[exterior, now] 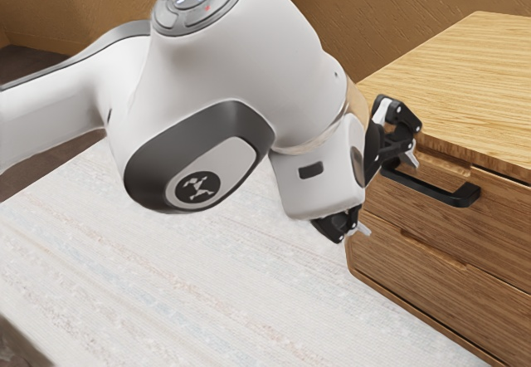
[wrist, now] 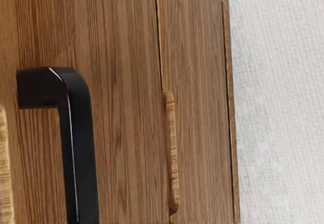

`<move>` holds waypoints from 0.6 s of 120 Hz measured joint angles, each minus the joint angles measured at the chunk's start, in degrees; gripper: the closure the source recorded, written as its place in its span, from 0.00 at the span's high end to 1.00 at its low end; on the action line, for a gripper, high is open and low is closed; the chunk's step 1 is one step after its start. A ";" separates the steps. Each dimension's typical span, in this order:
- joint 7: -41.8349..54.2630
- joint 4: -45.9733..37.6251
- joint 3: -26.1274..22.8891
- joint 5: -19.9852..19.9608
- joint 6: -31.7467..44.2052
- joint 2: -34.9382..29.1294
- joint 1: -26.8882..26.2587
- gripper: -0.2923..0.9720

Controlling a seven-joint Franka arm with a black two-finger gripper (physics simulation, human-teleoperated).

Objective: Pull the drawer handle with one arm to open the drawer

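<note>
Drawer handle [exterior: 440, 186]: black, smooth, square-edged bar with bent ends, standing off upper drawer front [exterior: 502, 217] of wooden cabinet [exterior: 465, 68] at exterior view's right. Warm oak grain, rounded corners. Below, lower drawer [exterior: 431, 292] with slim wooden pull [wrist: 171, 153]. Pale, woven-looking surface [exterior: 166, 284] under and beside cabinet. White arm [exterior: 207, 93] with grey joint covers, bulky, reaching in from exterior view's left. Black gripper [exterior: 402, 139] at handle's near end, touching or just beside; whether spread or clamped, cannot tell. Thin glossy highlight along handle edge.

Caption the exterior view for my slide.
The arm's tool at one end of the black handle on the wooden cabinet's top drawer.
</note>
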 joint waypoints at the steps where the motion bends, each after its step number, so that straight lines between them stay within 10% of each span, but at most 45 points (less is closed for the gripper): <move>1: -0.02 0.06 0.01 0.01 0.05 0.08 0.04 0.77; 72: -1.96 -1.53 0.75 2.66 6.07 3.45 0.65 0.77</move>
